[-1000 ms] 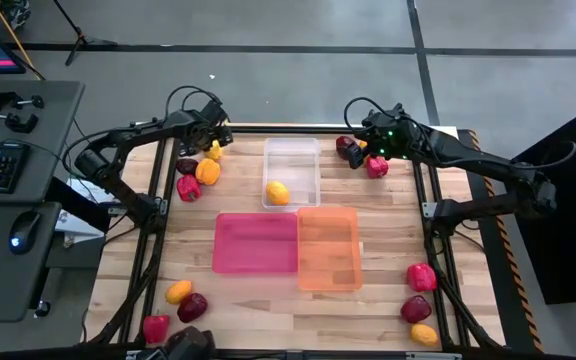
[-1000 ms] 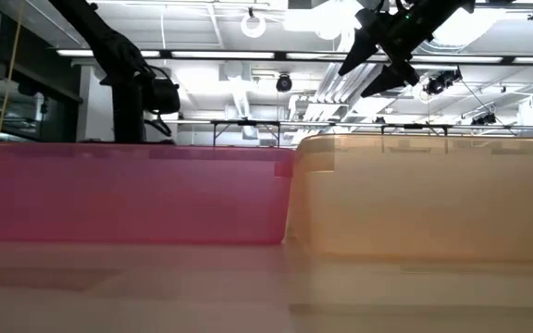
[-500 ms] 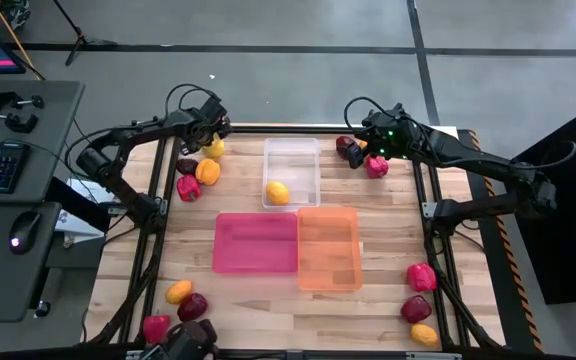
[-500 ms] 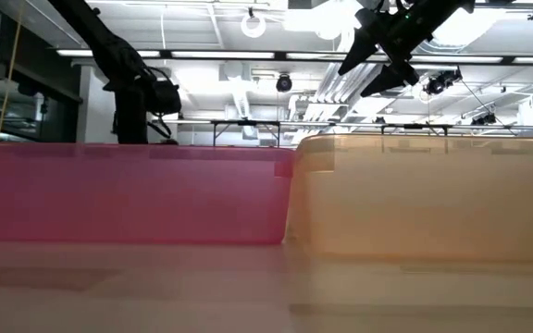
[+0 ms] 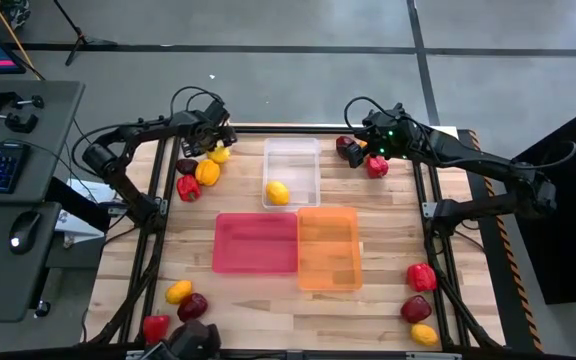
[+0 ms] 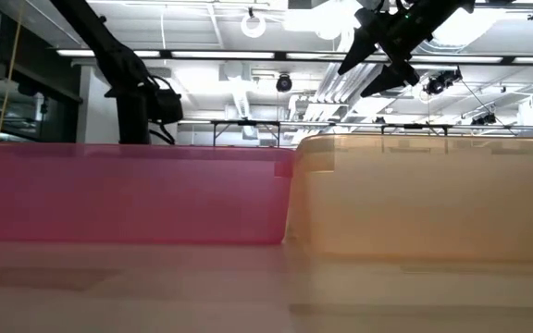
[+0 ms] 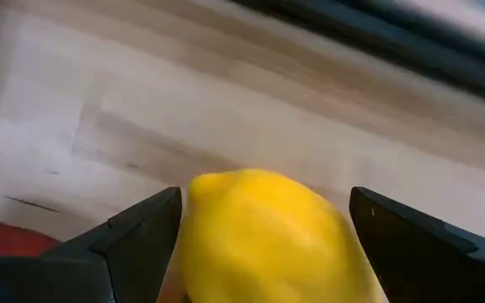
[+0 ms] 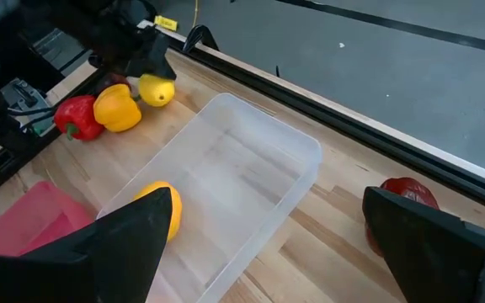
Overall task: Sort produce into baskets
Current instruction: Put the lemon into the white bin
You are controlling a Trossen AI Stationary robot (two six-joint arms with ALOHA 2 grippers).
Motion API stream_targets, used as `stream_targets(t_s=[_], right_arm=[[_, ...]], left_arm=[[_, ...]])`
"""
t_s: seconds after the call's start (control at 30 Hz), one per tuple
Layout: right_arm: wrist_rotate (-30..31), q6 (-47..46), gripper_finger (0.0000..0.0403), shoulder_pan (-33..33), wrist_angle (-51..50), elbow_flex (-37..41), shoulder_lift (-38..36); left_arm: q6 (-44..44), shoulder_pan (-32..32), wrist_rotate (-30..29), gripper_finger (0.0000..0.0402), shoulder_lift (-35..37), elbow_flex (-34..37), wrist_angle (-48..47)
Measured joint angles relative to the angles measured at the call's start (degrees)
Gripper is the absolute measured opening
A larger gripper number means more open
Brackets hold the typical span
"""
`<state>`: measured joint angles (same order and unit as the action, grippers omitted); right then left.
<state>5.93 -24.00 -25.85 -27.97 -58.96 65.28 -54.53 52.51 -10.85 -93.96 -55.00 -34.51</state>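
So far only one lemon lies in the clear bin; the pink bin and orange bin are bare. Upper left, the left gripper brackets a second lemon, fingers wide, not yet closed. The right gripper hovers open, upper right.

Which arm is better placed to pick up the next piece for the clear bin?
Probably the left. Its open gripper already has its fingers on either side of a yellow lemon near the clear bin. The right gripper hangs open, with nothing between its fingers.
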Motion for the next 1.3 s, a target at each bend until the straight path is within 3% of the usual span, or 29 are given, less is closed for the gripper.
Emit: stream_targets(t_s=[0.07, 0.3, 0.53, 0.73, 0.97, 1.17, 1.3], right_arm=[[-0.02, -0.08, 0.0378, 0.00, 0.00, 0.00, 0.00], [-0.01, -0.43, 0.0378, 0.00, 0.01, 0.00, 0.00], [-0.04, -2.41, 0.0378, 0.00, 0.02, 0.00, 0.00], [-0.07, -3.28, 0.0378, 0.00, 0.03, 0.00, 0.01], [-0.09, -5.99, 0.0378, 0.00, 0.04, 0.00, 0.02], [-0.44, -6.71, 0.0378, 0.02, 0.02, 0.00, 0.02], [-0.46, -7.14, 0.0378, 0.02, 0.02, 0.00, 0.02]], left_arm=[[1.05, 0.46, 0.13, 0.0328, 1.44, -0.02, 1.60], [17.18, 2.28, 0.07, 0.0328, 6.33, -3.79, 1.47], [12.19, -1.10, 0.61, 0.0328, 7.09, -5.40, 0.80], [33.59, -2.24, 5.54, 0.0328, 5.72, -8.43, -4.98], [58.92, -2.62, 5.79, 0.0328, 1.07, -18.04, -23.55], [77.87, -6.74, 0.01, 0.0328, -4.77, -20.24, -29.33], [88.34, -10.85, -8.77, 0.0328, -8.27, -20.09, -29.27]])
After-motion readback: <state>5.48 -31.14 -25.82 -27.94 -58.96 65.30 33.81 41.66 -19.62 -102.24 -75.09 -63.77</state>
